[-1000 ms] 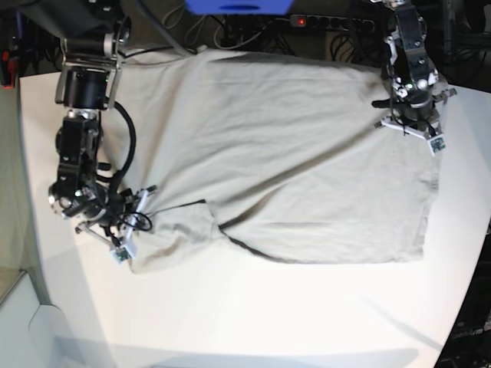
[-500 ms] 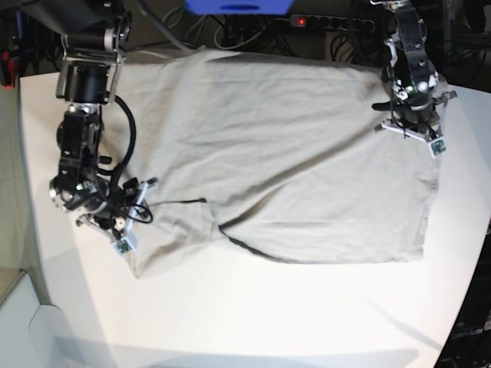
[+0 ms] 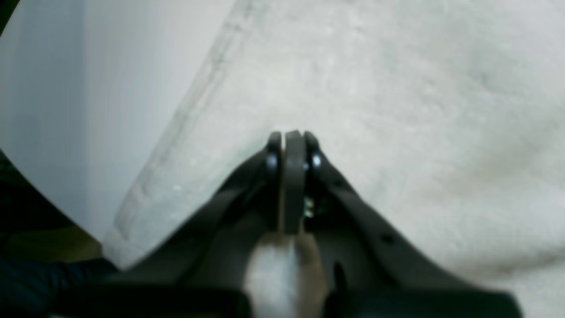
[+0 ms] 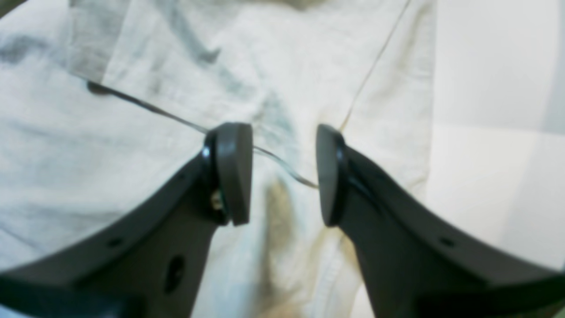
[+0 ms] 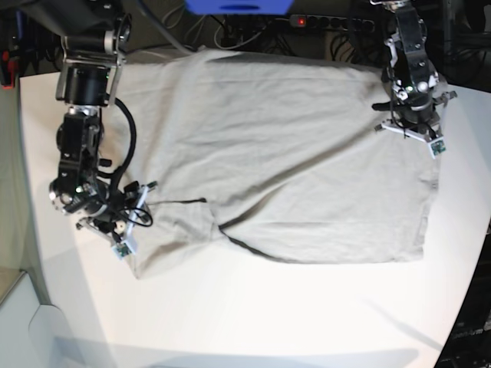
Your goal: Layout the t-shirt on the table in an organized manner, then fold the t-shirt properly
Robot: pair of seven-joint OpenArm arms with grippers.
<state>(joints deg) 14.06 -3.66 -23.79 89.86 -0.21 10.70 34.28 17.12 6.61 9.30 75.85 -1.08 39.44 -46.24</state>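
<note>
Base view: t-shirt (image 5: 284, 161) lies spread on the white surface (image 5: 253, 314), its body running from the far edge toward the middle, with a loose fold and dark crease low on its left half.
Near edge: bare surface, no cloth.
Near left corner of the shirt: sleeve (image 5: 173, 234) sits bunched just beside the right gripper (image 5: 126, 222).
Change: the right gripper's jaws, shut a second ago, now stand parted; the sleeve corner has slid slightly toward the near edge and to the right.
Right wrist view: right gripper (image 4: 284, 174) hovers over the cloth with a clear gap between the jaws, nothing between them, a thin dark seam line crossing below.
Meaning: judged as a release, so that corner is laid down and the right arm is free for another grasp.
Far right corner: left gripper (image 5: 410, 123) sits at the shirt's hem near the surface's far right edge.
Left wrist view: left gripper (image 3: 291, 145) has its jaws pressed together over the cloth beside the stitched hem; whether fabric is pinched cannot be told.
Progress: shirt mostly flat, left sleeve and crease unsmoothed, folding not yet begun.
</note>
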